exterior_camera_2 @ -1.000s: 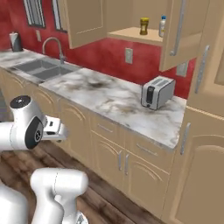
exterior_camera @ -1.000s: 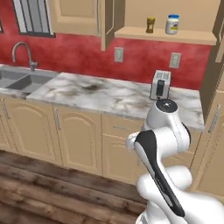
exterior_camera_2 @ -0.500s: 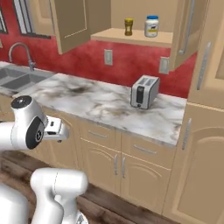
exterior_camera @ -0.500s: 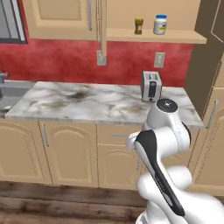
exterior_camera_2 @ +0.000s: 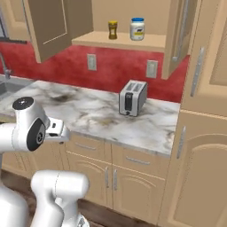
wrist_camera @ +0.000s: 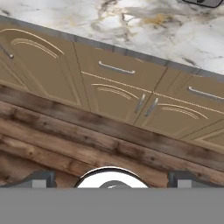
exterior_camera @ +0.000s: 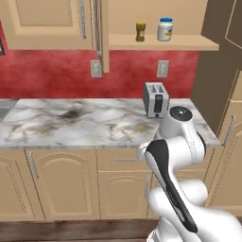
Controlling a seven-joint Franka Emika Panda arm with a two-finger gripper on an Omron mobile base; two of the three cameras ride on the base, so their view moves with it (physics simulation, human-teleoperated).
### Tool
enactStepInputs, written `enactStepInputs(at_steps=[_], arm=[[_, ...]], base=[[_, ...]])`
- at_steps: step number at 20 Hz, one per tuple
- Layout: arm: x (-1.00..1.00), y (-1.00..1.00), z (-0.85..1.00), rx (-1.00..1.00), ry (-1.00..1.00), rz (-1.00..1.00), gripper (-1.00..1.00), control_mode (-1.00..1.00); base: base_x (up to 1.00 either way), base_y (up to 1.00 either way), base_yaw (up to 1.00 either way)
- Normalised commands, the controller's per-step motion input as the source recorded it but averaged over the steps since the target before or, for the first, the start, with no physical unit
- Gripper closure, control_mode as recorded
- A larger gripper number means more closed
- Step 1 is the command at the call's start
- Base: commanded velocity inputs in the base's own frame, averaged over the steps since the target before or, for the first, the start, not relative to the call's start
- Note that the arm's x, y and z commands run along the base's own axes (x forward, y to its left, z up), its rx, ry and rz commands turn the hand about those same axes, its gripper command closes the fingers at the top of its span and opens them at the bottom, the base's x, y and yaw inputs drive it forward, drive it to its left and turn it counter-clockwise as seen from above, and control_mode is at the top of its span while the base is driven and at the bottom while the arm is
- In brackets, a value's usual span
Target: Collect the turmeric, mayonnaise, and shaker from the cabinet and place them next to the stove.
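The cabinet (exterior_camera: pixel 189 43) hangs open above the counter, both doors swung out. On its shelf stand the turmeric (exterior_camera: pixel 140 31), an amber jar with a yellow lid, and to its right the mayonnaise (exterior_camera: pixel 165 29), white with a blue lid. The right base view shows the same turmeric (exterior_camera_2: pixel 113 29) and mayonnaise (exterior_camera_2: pixel 137 29) on the cabinet (exterior_camera_2: pixel 119 42) shelf. The shaker and the stove are out of view. My gripper (wrist_camera: pixel 112 179) is open and empty, held low and far below the shelf, looking at the counter's drawer fronts and the wooden floor.
A silver toaster (exterior_camera: pixel 156 99) (exterior_camera_2: pixel 132 98) stands on the marble counter (exterior_camera: pixel 71 123) under the shelf. The open cabinet doors (exterior_camera_2: pixel 53 26) (exterior_camera_2: pixel 179 35) jut out over the counter. A sink (exterior_camera_2: pixel 3 86) lies at the left, a tall tan unit (exterior_camera_2: pixel 204 133) at the right.
The whole picture has shifted: the base has moved, bringing the open cabinet and toaster closer and more central. The arm keeps its pose and the gripper stays open.
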Motion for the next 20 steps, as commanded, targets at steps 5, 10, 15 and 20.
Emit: enactStepInputs(at_steps=[5, 10, 15, 20], arm=[[0.0, 0.0, 0.0, 0.0, 0.0, 0.0, -1.0, 1.0], [0.0, 0.0, 0.0, 0.0, 0.0, 0.0, -1.0, 1.0], [0.0, 0.0, 0.0, 0.0, 0.0, 0.0, -1.0, 1.0], [0.0, 0.0, 0.0, 0.0, 0.0, 0.0, -1.0, 1.0]], base=[[0.42, -0.04, -0.16], [0.5, -0.01, -0.18], [0.52, 0.0, -0.23], [0.57, 0.01, -0.23]])
